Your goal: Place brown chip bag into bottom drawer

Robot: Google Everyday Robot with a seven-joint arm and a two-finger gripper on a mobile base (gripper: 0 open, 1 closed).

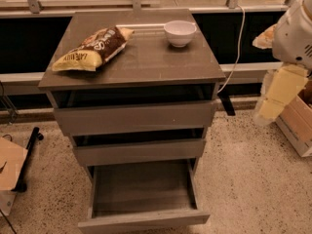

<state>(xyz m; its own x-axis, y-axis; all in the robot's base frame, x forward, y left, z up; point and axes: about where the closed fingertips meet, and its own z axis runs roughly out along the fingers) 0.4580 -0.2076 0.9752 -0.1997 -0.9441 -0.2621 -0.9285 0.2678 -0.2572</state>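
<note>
The brown chip bag (pixel 92 48) lies flat on the left part of the grey-brown cabinet's top (pixel 146 65), with nothing holding it. The bottom drawer (pixel 142 220) is pulled out towards me and its inside shows no contents. The two drawers above it stand slightly ajar. My gripper (pixel 279 92), cream-coloured, hangs downward below the white arm (pixel 297 30) at the right edge, well to the right of the cabinet and apart from the bag.
A white bowl (pixel 180 32) stands on the cabinet top at the back right. A cable (pixel 237 48) hangs behind the cabinet's right side. A cardboard box (pixel 298 123) sits on the floor at right. Flat cardboard (pixel 9 167) and a black bar (pixel 29 152) lie at left.
</note>
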